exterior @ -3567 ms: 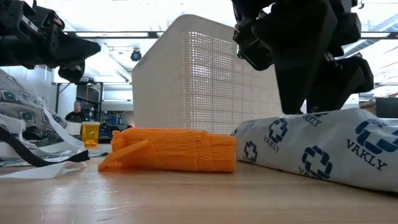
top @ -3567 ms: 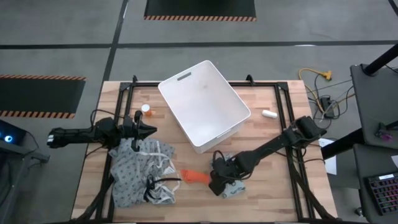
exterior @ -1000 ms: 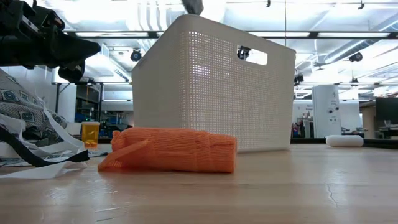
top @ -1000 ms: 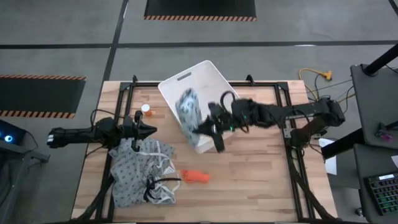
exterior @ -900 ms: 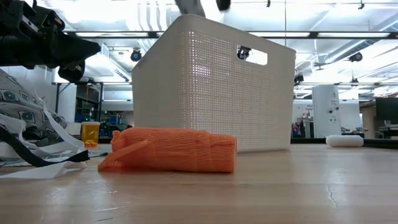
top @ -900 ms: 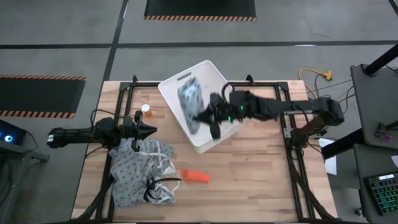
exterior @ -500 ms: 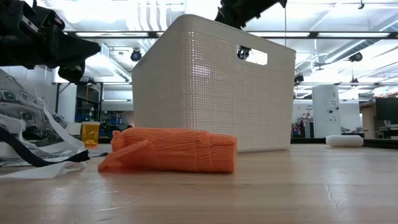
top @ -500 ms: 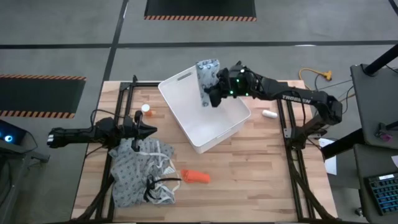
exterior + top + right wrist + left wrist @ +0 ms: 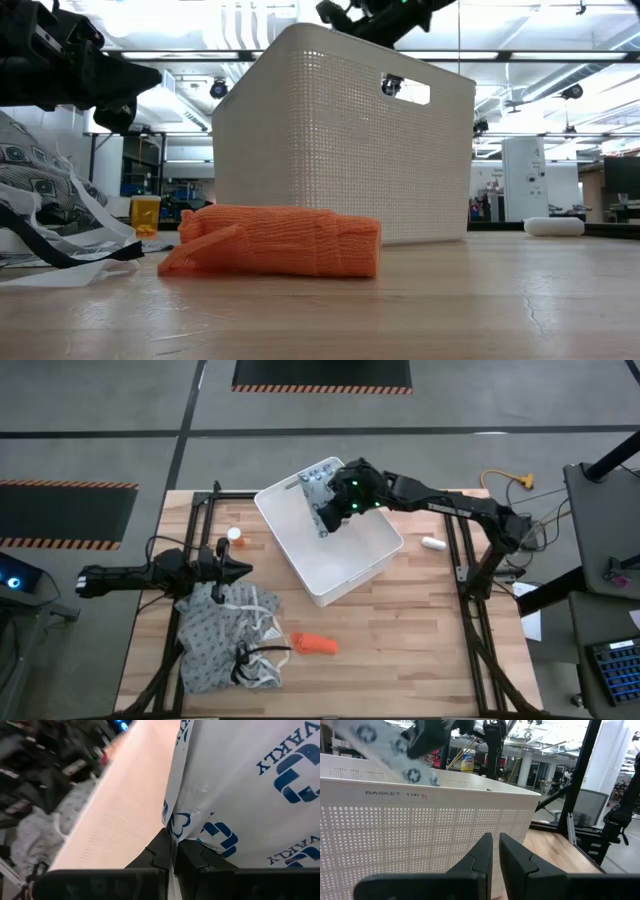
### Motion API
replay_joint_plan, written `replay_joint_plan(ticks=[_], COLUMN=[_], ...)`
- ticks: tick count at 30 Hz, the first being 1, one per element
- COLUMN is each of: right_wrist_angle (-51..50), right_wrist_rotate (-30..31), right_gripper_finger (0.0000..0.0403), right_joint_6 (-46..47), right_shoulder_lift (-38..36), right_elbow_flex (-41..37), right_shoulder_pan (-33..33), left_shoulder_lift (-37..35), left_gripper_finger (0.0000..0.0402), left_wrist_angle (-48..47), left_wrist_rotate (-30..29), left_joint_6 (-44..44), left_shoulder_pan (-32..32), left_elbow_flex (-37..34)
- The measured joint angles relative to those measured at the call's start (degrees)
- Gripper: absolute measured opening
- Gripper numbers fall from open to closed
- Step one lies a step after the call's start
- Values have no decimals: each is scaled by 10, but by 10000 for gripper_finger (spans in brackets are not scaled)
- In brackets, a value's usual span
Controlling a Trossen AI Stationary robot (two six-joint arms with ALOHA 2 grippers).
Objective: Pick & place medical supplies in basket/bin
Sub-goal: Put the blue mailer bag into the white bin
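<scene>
The packet [image 9: 321, 488], pale blue-grey with dark blue printed marks, hangs tilted over the far rim of the white basket [image 9: 360, 565], clamped in the right claw [image 9: 338, 506]. From the right wrist we see that claw's two dark fingers [image 9: 162, 849] pressed together on a fold of the packet's wrapper [image 9: 240, 785], the basket's pale wall beyond it. We see the right arm reach in from the table's [image 9: 420, 650] right side, over the basket's far corner. In the low view its claw [image 9: 345, 15] shows just above the basket's perforated wall [image 9: 330, 150].

The basket stands at an angle near the table's far middle, its handle slot on the short side away from us. In the left wrist view the packet [image 9: 380, 745] hangs above the basket's rim [image 9: 430, 790], which is lettered "BASKET".

The left claw [image 9: 243, 569] waits at the table's left side, pointing toward the basket, its fingers [image 9: 482, 855] nearly together with only a thin slit between them and nothing held. Just beneath and in front of it lies a heap of patterned grey cloth with black straps [image 9: 228, 635].

An orange tapered piece [image 9: 313, 644] lies on the table near the cloth, clear of the basket. An orange bottle with a white cap [image 9: 235, 537] stands left of the basket. A small white piece [image 9: 432, 544] lies to the basket's right, near the table's edge.
</scene>
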Motion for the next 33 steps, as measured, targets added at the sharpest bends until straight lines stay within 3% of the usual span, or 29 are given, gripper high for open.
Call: replay_joint_plan(ticks=[14,18,25,33], right_wrist_angle=[-288,-361,-387,-398], right_wrist_rotate=[19,48,60,63], right_gripper_finger=[9,9,9,9], right_joint_6=[-16,-20,-35,1], right_shoulder_lift=[211,271,341,364], right_elbow_flex=[237,299,349,354], right_shoulder_pan=[-4,-4,-10,-11], left_shoulder_lift=[0,0,0,0], left_gripper_finger=[14,14,14,14], left_wrist_angle=[0,0,0,0], left_wrist_rotate=[0,0,0,0], left_joint_6=[0,0,0,0], left_shoulder_pan=[0,0,0,0], left_elbow_flex=[0,0,0,0])
